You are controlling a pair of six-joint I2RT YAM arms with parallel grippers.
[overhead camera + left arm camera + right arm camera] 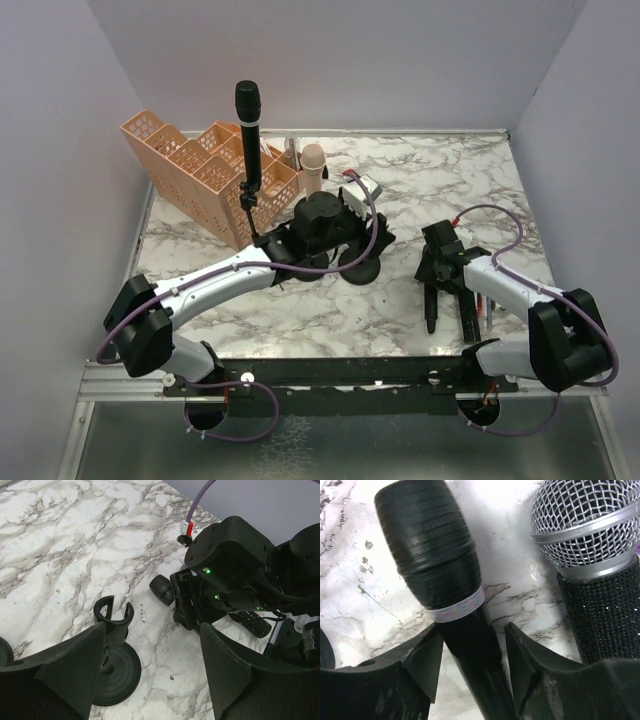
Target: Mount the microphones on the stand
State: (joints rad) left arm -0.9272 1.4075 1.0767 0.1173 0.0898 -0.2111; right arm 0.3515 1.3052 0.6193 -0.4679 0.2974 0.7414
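One black microphone (248,108) stands upright, clipped on a tall stand (247,205) beside the basket. A second stand (113,617) with an empty clip and a round base (358,268) sits just left of my open left gripper (155,680) (352,238), which holds nothing. My right gripper (474,630) (437,280) straddles the body of a black microphone (435,555) (432,305) lying on the table. Its left finger touches the body and a narrow gap shows at the right finger. A silver-mesh microphone (585,525) lies beside it on the right. A pale pink microphone (313,165) stands at the back.
An orange slotted basket (190,165) stands at the back left. Thin pens (490,310) lie right of the two lying microphones. Grey walls close in the marble table (430,180) on the left, back and right. The two arms are close together mid-table.
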